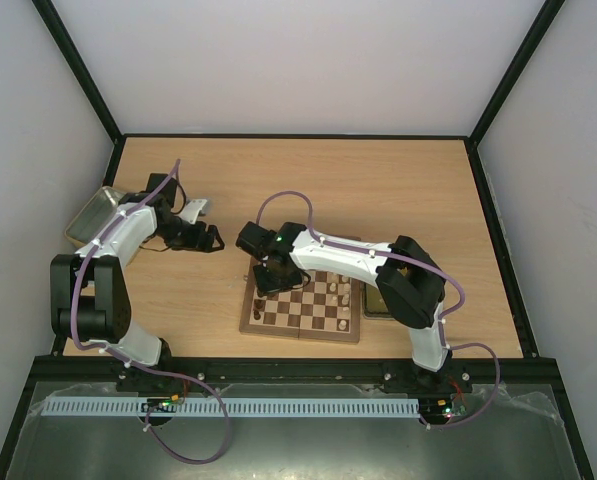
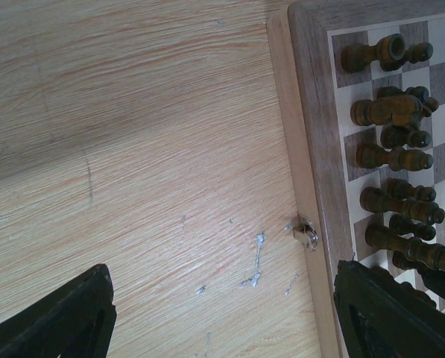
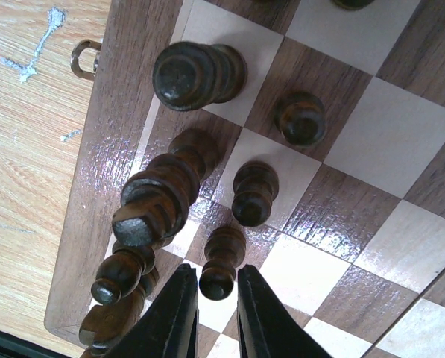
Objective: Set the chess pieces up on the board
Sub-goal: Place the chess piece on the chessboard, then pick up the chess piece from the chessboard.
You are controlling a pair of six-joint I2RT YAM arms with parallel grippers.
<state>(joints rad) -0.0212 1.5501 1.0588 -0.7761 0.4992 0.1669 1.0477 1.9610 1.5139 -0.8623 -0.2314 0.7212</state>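
Chess pieces [image 3: 196, 74]: dark ones stand in two files along the 9 o'clock edge of the board [image 3: 106, 171], a few pale ones [image 1: 344, 294] at 3 o'clock. Right gripper [image 3: 216, 272] sits over a dark pawn [image 3: 223, 253] in the inner file, fingers narrowly parted either side of its head. Top-down, likely so it doesn't clip the neighbours. Can't tell if it's pinching or clear. Left gripper [image 2: 222, 276] is spread wide and empty over the table [image 2: 133, 149] at the board's 9 o'clock, probably parked out of the way.
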